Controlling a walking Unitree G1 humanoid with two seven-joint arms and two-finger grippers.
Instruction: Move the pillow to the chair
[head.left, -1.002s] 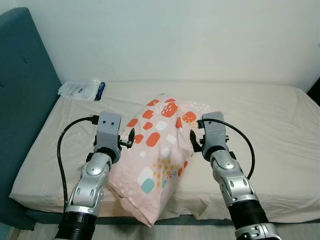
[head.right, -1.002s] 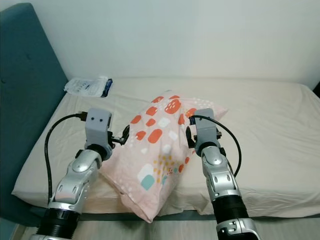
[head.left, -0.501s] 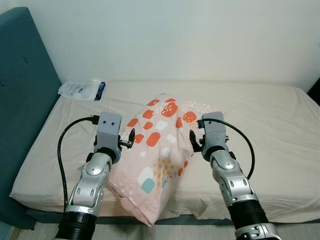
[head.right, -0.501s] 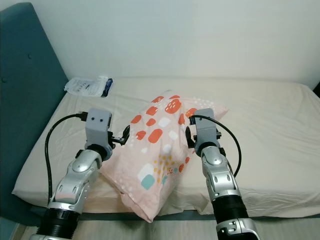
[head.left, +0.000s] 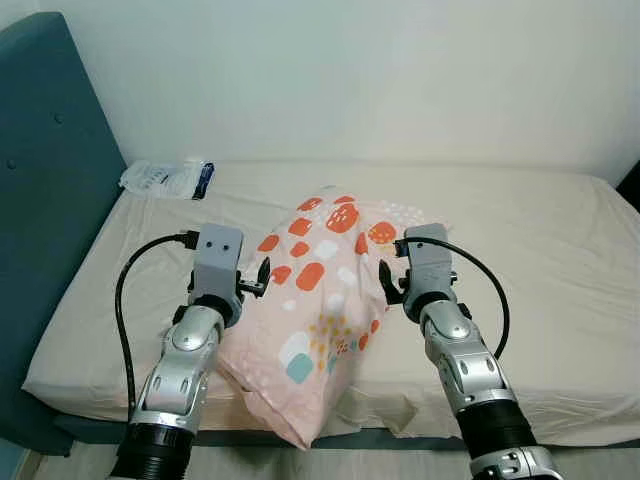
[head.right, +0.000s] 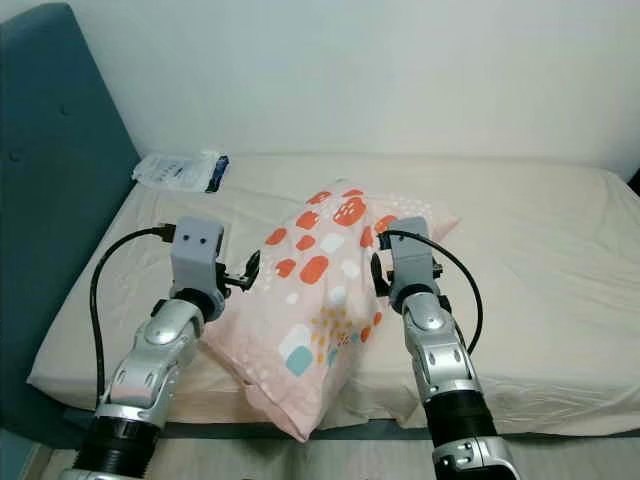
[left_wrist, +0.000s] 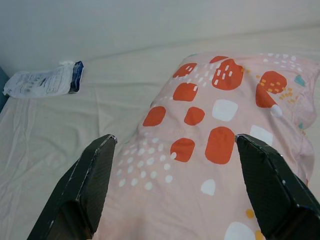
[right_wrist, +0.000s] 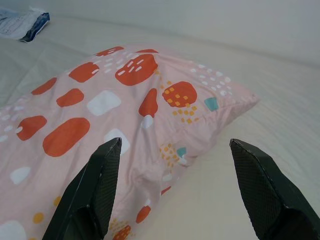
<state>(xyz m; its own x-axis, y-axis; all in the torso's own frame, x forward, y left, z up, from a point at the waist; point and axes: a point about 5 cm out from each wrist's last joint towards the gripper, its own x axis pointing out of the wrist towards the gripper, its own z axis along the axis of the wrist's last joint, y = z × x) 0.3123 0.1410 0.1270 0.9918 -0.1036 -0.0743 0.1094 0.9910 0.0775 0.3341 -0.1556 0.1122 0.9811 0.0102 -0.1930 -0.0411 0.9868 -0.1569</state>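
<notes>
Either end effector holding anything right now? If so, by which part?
Neither is closed on anything: both are open. The pillow lies between the left end effector and right end effector, held by neither.

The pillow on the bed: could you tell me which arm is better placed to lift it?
Neither alone: the left gripper and right gripper flank the pillow, both open, so squeeze it together.
</notes>
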